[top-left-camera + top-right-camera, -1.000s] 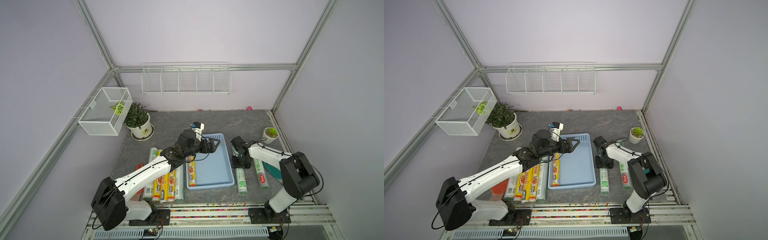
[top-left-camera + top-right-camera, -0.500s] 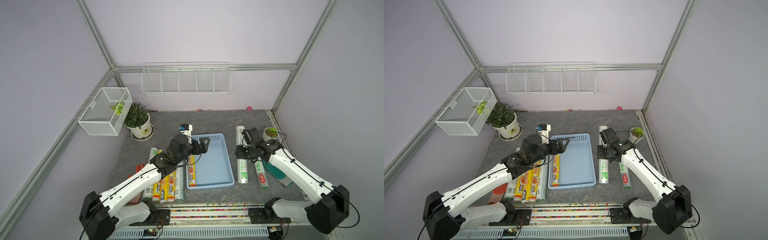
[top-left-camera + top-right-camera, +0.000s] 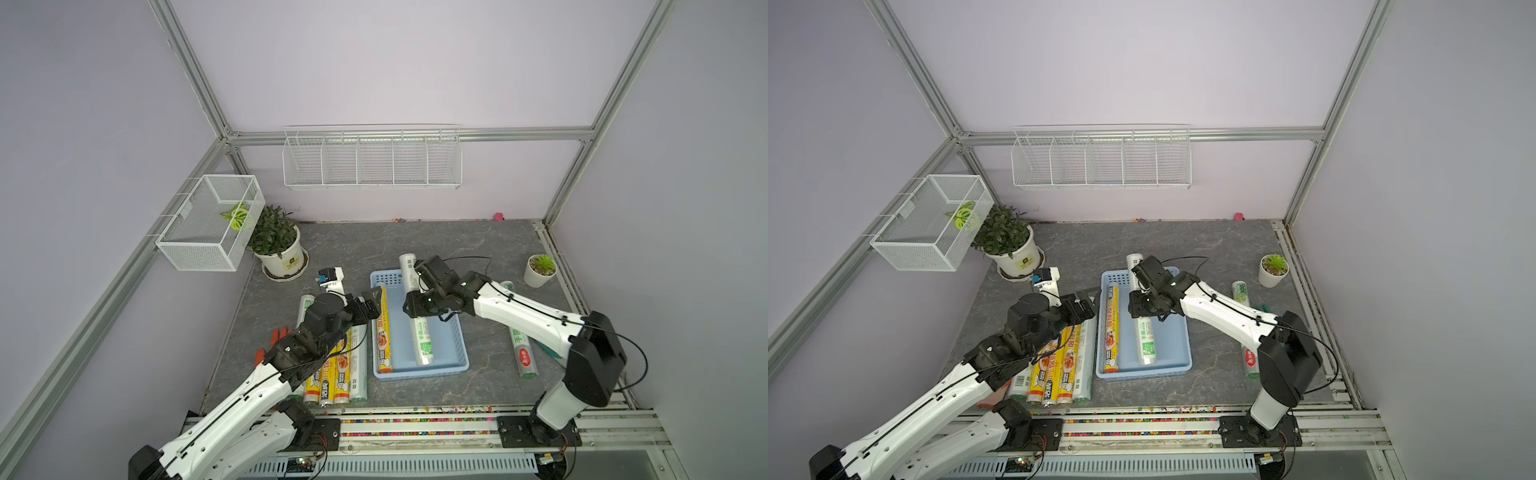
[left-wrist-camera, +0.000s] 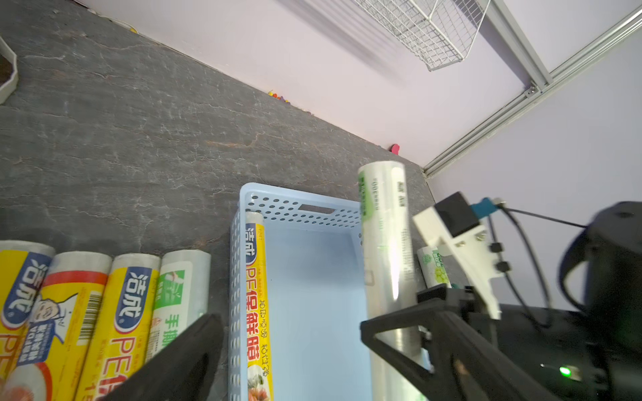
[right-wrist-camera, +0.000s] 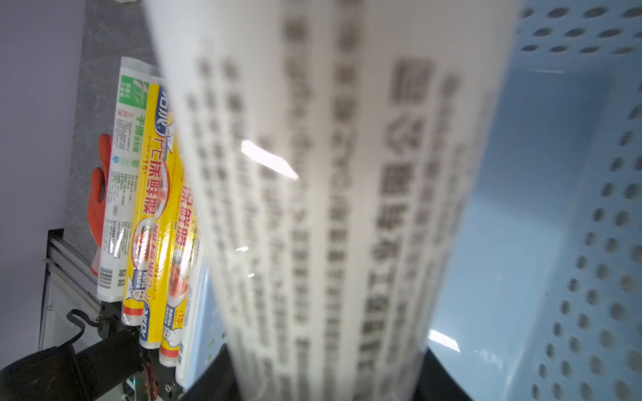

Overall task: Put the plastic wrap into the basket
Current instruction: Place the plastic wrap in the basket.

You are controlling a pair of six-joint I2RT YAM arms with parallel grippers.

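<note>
The light-blue basket (image 3: 446,340) (image 3: 1169,332) (image 4: 312,277) holds one yellow plastic wrap roll (image 3: 383,328) (image 4: 255,295) along its left wall. My right gripper (image 3: 419,307) (image 3: 1144,305) (image 5: 326,378) is shut on a clear-white roll with green print (image 3: 424,340) (image 3: 1145,336) (image 4: 385,243) (image 5: 330,173). That roll hangs lengthwise over the basket, with its far end past the back rim. My left gripper (image 3: 372,305) (image 3: 1084,305) (image 4: 291,340) is open and empty above the basket's left wall. Several more rolls (image 3: 336,365) (image 4: 114,305) lie side by side left of the basket.
One more roll lies right of the basket, under the right arm. An orange glove (image 3: 274,343) sits at the left. A large potted plant (image 3: 276,245), a small pot (image 3: 540,270), a wire box (image 3: 208,224) and a wall rack (image 3: 372,160) stand behind.
The right arm has carried the clear-white roll leftward from beside the basket to over it. The left arm has drawn back toward the basket's left side, still open.
</note>
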